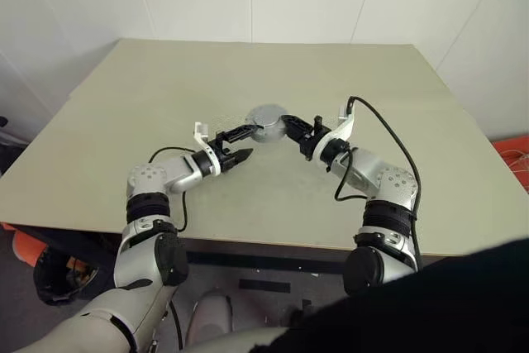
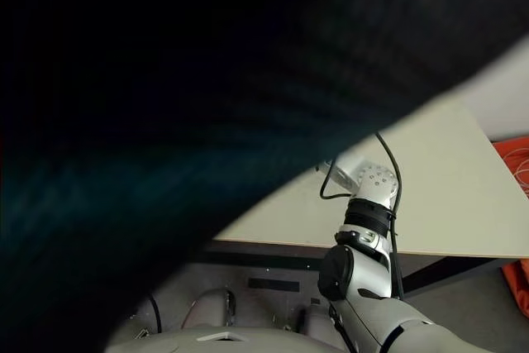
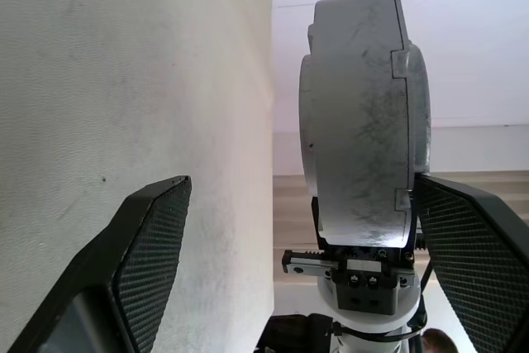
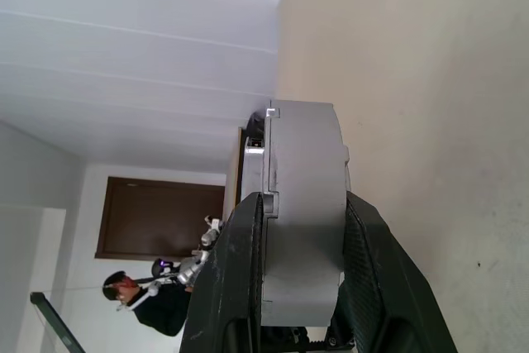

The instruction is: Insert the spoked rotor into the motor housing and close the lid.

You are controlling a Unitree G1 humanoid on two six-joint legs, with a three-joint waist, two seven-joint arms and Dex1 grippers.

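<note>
A thick grey round casing, the motor housing, hangs above the middle of the table, its smooth silver-grey face turned up to the head camera. My right gripper is shut on its rim; the right wrist view shows the housing edge-on with a seam around it, pinched by both fingers. My left gripper stands open on the other side. In its wrist view the housing sits inside the spread fingers, close to one of them. The spoked rotor is hidden. I cannot tell the lid apart from the casing.
The beige table runs wide around both arms, with white walls behind it. An orange object lies off its right edge. A dark blurred mass covers most of the right eye view. A person stands far off near a brown door.
</note>
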